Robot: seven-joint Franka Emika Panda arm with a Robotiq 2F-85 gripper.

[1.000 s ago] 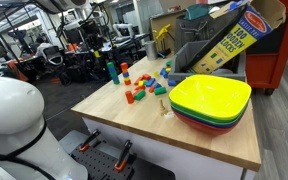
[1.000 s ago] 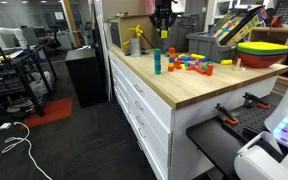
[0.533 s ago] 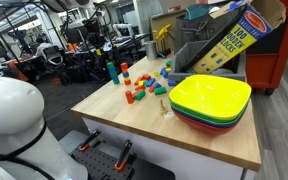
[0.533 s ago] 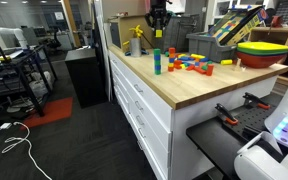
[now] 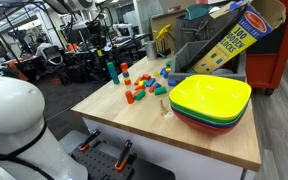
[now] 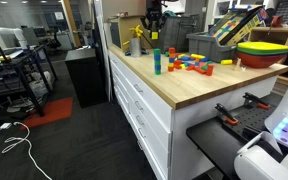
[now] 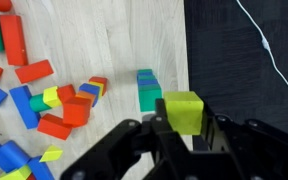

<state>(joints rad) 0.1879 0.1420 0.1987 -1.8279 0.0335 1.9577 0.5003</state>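
My gripper (image 7: 183, 125) is shut on a yellow-green block (image 7: 183, 110) and holds it in the air above the wooden table (image 7: 94, 45). In the wrist view a short tower of green and blue blocks stands just left of the held block, near the table's edge. In one exterior view the gripper (image 5: 100, 42) (image 6: 154, 34) hangs above this tower (image 5: 111, 71) (image 6: 157, 60). A scatter of red, blue, yellow and green blocks (image 7: 54, 105) lies further in on the table.
A stack of bright plastic bowls (image 5: 210, 100) (image 6: 261, 52) sits near one end of the table. A wooden-blocks box (image 5: 229, 40) leans on grey bins behind. Yellow tool handles stand at the back. The dark floor (image 7: 244, 50) lies beyond the table's edge.
The gripper has moved slightly sideways with the yellow-green block, staying roughly above the blue and green tower.
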